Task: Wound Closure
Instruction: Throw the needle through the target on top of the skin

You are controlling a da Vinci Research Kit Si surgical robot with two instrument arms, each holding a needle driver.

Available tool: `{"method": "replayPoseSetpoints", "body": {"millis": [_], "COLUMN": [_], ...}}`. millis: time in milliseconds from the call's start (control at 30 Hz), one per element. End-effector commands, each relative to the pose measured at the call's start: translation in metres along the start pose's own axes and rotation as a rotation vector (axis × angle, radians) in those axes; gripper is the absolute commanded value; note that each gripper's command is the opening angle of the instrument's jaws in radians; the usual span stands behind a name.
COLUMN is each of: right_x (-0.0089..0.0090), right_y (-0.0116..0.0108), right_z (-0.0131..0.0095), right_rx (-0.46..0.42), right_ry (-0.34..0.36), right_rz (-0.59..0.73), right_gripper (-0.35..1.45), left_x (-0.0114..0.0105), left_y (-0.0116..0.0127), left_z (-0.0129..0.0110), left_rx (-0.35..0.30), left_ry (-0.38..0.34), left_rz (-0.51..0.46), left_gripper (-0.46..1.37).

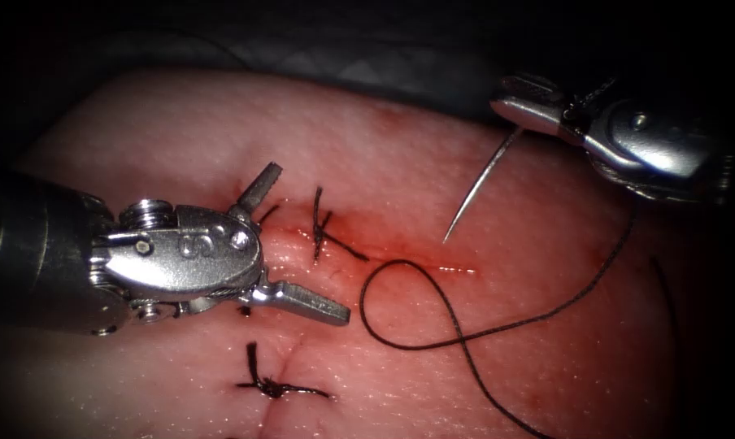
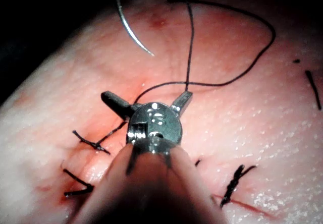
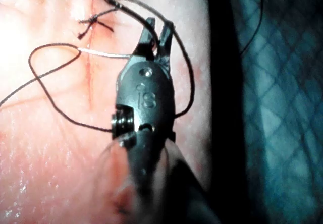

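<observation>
My left tool point(image 1: 309, 241) hovers over the tissue point(image 1: 180, 122) with its jaws spread wide and nothing between them; it straddles a knotted stitch point(image 1: 323, 232). The left tool point(image 2: 146, 99) is also seen from behind, open. At the upper right, my right tool point(image 1: 518, 110) is shut on the curved needle point(image 1: 477, 189) near its rear end. The needle is out of the tissue, and its tip points down toward the red line right of the stitch. Black thread point(image 1: 457, 333) lies in a loose loop on the tissue. The right tool point(image 3: 159, 24) and needle point(image 3: 103, 54) show close up.
A second knotted stitch point(image 1: 274, 389) lies near the front. Red fluid point(image 1: 416, 264) streaks the cut right of the upper stitch. A dark meshed cloth point(image 3: 272, 108) borders the tissue's edge beside the right tool.
</observation>
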Motion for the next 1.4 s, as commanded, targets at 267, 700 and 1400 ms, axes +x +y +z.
{"method": "replayPoseSetpoints", "body": {"millis": [267,700,1400], "right_x": [-0.0004,0.0003,-0.0003], "right_y": [0.0012,0.0058,0.0016], "right_z": [-0.0066,-0.0231,-0.0056], "right_rx": [0.009,-0.131,-0.026], "right_ry": [-0.011,-0.154,-0.033], "right_rz": [-0.065,-0.155,-0.154], "right_gripper": [-0.35,-0.35,-0.35], "left_x": [-0.0014,-0.0024,-0.0063], "left_y": [-0.0001,0.0005,0.0011], "left_z": [0.0015,0.0025,0.0052], "left_rx": [-0.022,-0.075,-0.176], "left_ry": [0.019,0.012,-0.114], "left_rz": [0.027,0.048,0.065], "left_gripper": [0.73,0.47,-0.18]}}
